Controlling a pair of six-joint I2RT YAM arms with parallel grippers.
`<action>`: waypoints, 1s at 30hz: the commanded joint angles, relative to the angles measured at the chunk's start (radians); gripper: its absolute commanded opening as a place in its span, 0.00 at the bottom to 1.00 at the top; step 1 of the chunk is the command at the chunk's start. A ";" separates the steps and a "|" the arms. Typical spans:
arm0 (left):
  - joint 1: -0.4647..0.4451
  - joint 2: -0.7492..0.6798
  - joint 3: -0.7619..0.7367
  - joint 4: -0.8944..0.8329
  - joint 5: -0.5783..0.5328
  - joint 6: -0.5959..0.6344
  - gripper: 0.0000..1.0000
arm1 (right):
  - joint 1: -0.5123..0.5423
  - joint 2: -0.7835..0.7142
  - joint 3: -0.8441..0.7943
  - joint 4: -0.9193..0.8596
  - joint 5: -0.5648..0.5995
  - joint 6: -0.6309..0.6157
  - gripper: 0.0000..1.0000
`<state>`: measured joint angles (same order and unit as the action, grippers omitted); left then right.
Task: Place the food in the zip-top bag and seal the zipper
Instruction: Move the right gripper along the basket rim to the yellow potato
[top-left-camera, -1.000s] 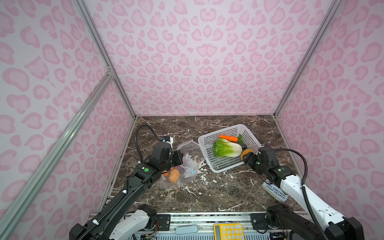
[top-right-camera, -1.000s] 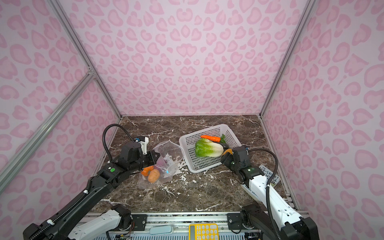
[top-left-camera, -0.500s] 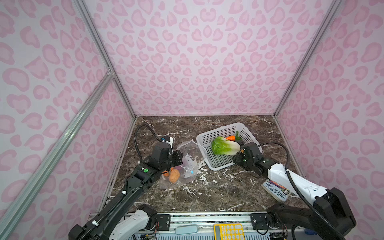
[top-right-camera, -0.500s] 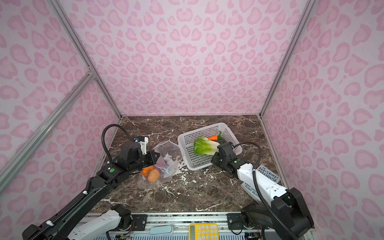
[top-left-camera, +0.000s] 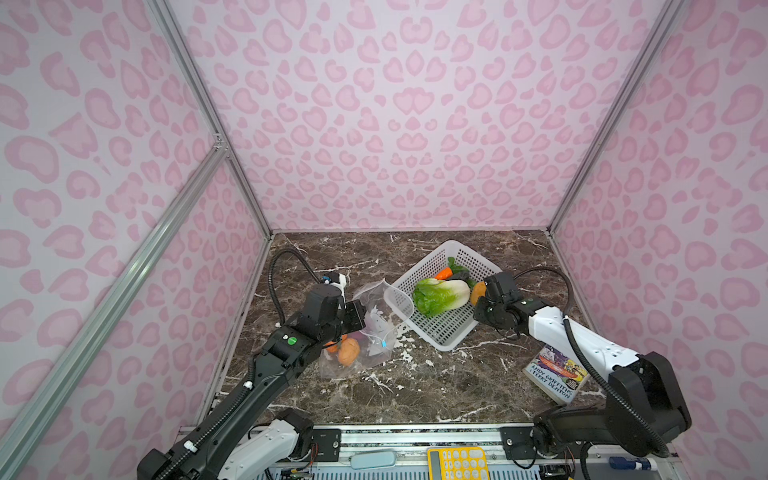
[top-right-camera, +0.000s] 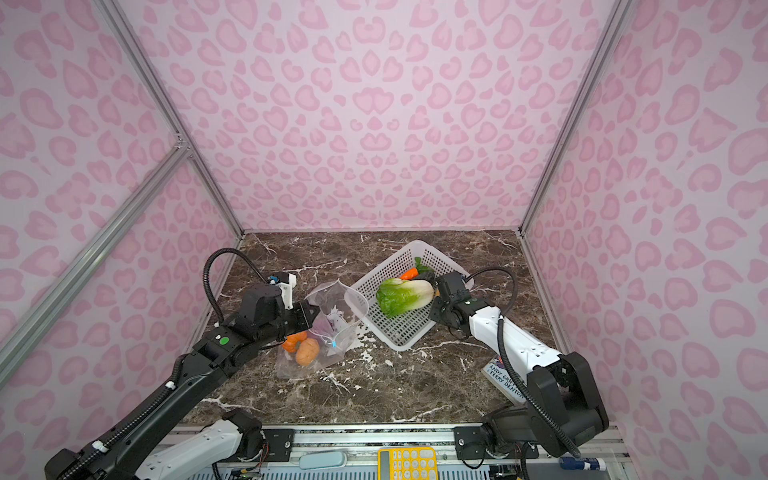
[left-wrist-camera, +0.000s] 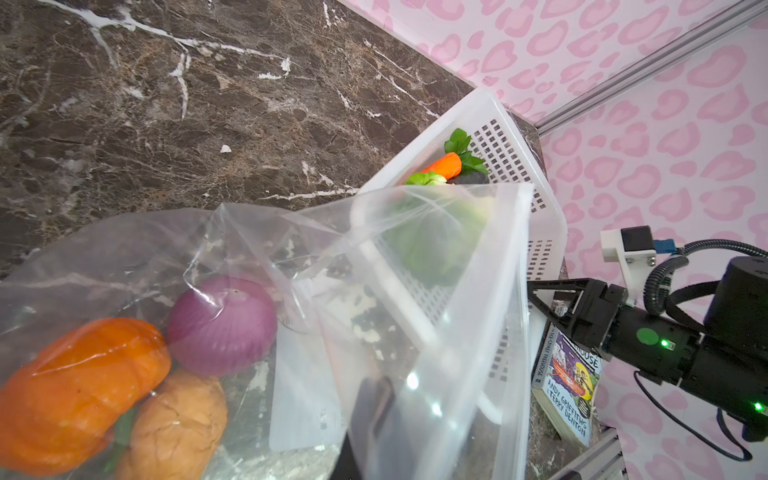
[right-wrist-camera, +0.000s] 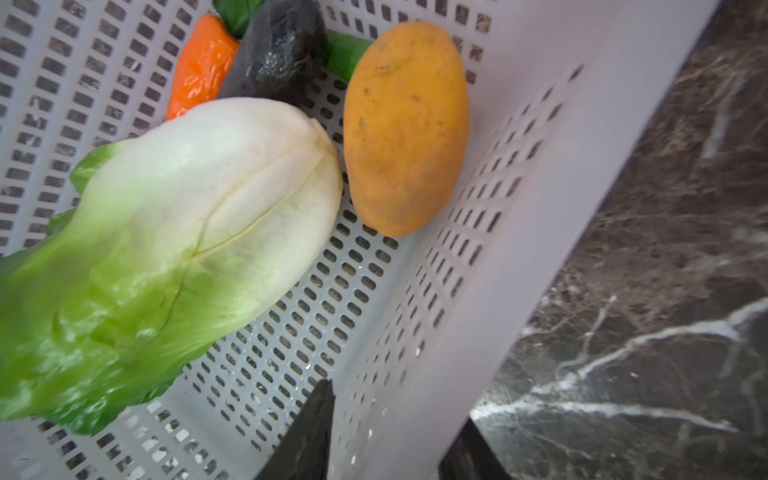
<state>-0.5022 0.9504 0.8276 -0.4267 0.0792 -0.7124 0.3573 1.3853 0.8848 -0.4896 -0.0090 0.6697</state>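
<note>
The clear zip-top bag (top-left-camera: 376, 332) (top-right-camera: 332, 332) lies at centre left with its mouth (left-wrist-camera: 515, 291) held up toward the basket. My left gripper (top-left-camera: 360, 316) (left-wrist-camera: 386, 415) is shut on the bag's edge. Inside the bag are an orange pumpkin (left-wrist-camera: 75, 386), a purple onion (left-wrist-camera: 222, 324) and a tan potato (left-wrist-camera: 178, 419). The zipper's blue tab (top-left-camera: 384, 343) shows on the bag. The cabbage (top-left-camera: 440, 296) (right-wrist-camera: 178, 232), carrot (top-left-camera: 444, 273) (right-wrist-camera: 199, 62) and a second potato (right-wrist-camera: 405, 124) lie in the white basket (top-left-camera: 444, 332). My right gripper (top-left-camera: 483, 296) (right-wrist-camera: 397, 403) is partly closed around the basket's right wall (right-wrist-camera: 519, 208), one finger inside, one outside.
A dark lump (right-wrist-camera: 278, 50) lies in the basket beside the carrot. A book (top-left-camera: 557, 374) rests on the marble floor at the front right. A yellow calculator (top-left-camera: 457, 463) sits on the front rail. Pink walls close in three sides.
My right gripper has moved onto the basket's right wall and partly closed around it. The basket has turned and shifted toward the bag. The left gripper and bag have not moved.
</note>
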 joint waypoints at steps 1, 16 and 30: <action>0.001 -0.004 0.008 -0.003 -0.014 0.010 0.03 | -0.047 0.004 0.007 -0.104 0.006 -0.112 0.40; 0.001 0.017 0.018 0.003 -0.006 0.005 0.03 | -0.085 0.038 0.083 -0.162 -0.008 -0.272 0.46; 0.001 0.015 0.021 0.000 -0.009 0.002 0.03 | -0.076 0.193 0.209 -0.277 0.066 -0.431 0.13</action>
<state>-0.5022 0.9668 0.8349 -0.4335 0.0792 -0.7101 0.2794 1.5635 1.0840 -0.6765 0.0212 0.3428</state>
